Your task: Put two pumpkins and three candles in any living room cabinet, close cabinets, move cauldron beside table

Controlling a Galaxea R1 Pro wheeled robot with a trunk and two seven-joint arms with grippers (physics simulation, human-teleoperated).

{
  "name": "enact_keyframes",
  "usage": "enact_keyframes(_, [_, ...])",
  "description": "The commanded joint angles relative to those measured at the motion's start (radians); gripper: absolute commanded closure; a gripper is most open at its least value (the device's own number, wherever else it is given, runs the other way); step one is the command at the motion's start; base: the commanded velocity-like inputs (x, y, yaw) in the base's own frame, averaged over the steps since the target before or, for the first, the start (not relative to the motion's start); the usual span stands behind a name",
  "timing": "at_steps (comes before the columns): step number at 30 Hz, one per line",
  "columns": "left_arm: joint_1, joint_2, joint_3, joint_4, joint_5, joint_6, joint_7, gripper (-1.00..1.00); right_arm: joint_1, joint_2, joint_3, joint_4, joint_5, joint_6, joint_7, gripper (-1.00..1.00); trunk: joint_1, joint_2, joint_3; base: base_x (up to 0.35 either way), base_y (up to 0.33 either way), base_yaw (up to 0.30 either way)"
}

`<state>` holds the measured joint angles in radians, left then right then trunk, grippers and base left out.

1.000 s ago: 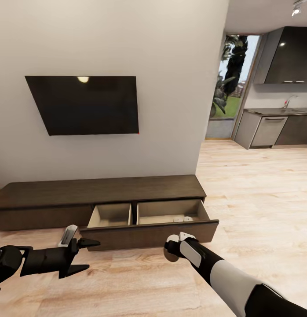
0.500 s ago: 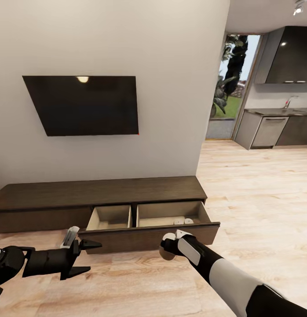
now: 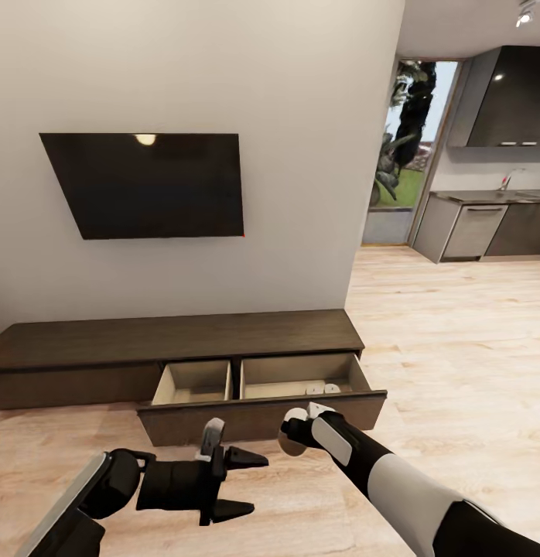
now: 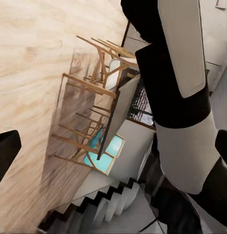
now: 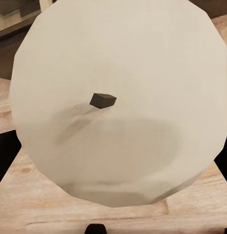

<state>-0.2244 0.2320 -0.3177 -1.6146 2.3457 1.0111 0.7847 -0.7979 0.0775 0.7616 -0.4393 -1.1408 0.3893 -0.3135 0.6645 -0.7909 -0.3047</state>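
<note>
The long dark-brown cabinet (image 3: pixel 177 337) stands against the wall under the TV, with its right-hand drawer (image 3: pixel 262 419) pulled out. Two pale candles (image 3: pixel 323 388) lie in the drawer's right compartment. My right gripper (image 3: pixel 293 433) hovers just in front of the drawer front, shut on a third candle (image 3: pixel 288 442). In the right wrist view this candle (image 5: pixel 118 102) shows its flat top and dark wick. My left gripper (image 3: pixel 243 486) hangs open over the floor, left of the right one. The pumpkins and cauldron are out of view.
A black TV (image 3: pixel 146 184) hangs above the cabinet. Light wood-plank floor (image 3: pixel 456 371) runs right to a kitchen with grey cupboards (image 3: pixel 471 230) and a glass door (image 3: pixel 405 147). The left wrist view looks past my right arm (image 4: pixel 181 97) to wooden chairs (image 4: pixel 93 97).
My left arm has swung right, from the left edge toward the middle in front of the drawer. The right gripper with its candle has barely moved.
</note>
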Motion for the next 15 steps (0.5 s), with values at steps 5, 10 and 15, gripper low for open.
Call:
enact_keyframes(5, [0.000,0.036,-0.028,-0.001,0.010,0.000,-0.126,-1.00,-0.001,-0.001,0.007,-0.001,-0.008,-0.002,-0.007,1.00,0.000,-0.001,-0.001,0.000,0.000,0.000])
enact_keyframes(10, [0.002,0.139,-0.036,-0.001,0.010,0.000,-0.236,-1.00,-0.001,-0.001,0.007,-0.002,-0.008,-0.003,-0.006,1.00,0.000,-0.001,-0.001,0.000,0.000,0.000])
enact_keyframes(15, [0.002,0.208,-0.036,-0.001,0.010,0.000,-0.336,-1.00,-0.001,0.001,0.007,-0.002,-0.010,-0.002,-0.006,1.00,0.000,-0.001,-0.001,0.000,0.000,0.000])
